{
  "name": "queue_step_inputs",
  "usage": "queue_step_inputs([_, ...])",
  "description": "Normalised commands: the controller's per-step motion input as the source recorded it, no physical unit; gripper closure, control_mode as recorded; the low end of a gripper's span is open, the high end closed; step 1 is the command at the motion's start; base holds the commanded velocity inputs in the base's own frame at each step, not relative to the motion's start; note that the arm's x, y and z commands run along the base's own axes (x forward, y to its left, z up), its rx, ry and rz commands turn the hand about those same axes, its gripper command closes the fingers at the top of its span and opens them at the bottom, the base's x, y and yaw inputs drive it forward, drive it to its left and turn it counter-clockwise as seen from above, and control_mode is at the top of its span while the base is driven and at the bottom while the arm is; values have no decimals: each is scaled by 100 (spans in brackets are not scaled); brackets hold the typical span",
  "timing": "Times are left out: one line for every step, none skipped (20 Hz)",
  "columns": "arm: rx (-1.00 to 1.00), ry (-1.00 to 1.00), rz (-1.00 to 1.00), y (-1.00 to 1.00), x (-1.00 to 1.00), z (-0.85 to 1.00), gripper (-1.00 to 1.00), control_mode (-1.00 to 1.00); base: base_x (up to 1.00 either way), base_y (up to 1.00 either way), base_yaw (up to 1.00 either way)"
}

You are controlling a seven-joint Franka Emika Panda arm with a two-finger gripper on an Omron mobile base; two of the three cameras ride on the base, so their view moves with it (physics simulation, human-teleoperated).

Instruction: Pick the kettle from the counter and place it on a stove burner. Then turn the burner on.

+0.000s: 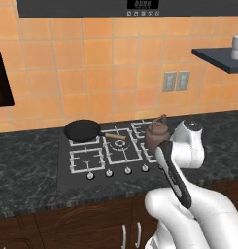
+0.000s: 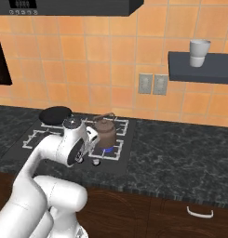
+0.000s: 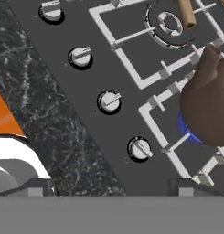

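Note:
The brown kettle (image 1: 156, 130) (image 2: 105, 132) stands upright on the front right burner of the stove (image 1: 76, 177). A blue flame (image 2: 107, 149) (image 3: 184, 129) shows under it. In the hand view the kettle (image 3: 207, 105) fills the right side. My gripper (image 3: 112, 187) is open above the stove's front edge, its fingertips (image 3: 40, 187) wide apart with nothing between them. The rightmost knob (image 3: 140, 148) lies just ahead of the gripper, apart from both tips. The dark marbled counter (image 1: 23, 165) (image 2: 180, 153) surrounds the stove.
A black frying pan (image 1: 82, 129) (image 2: 55, 113) with a wooden handle (image 3: 186, 13) sits on the back left burner. Three more knobs (image 3: 109, 101) run along the stove's front. A wall shelf (image 2: 201, 67) carries a white cup (image 2: 198, 52). Outlets (image 1: 176, 81) are on the tiled wall.

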Motion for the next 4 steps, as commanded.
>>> queue_step_inputs([1,0,-44,-100,-71,-39,-100,-100,0,0,0])
queue_step_inputs([6,3,-49,-100,-55,-27,-100,-100,0,0,0])
queue_step_inputs([8,6,-51,-100,-51,-22,-100,-100,0,0,0])
queue_step_inputs([10,8,-53,-100,-46,-21,-100,-100,0,0,0])
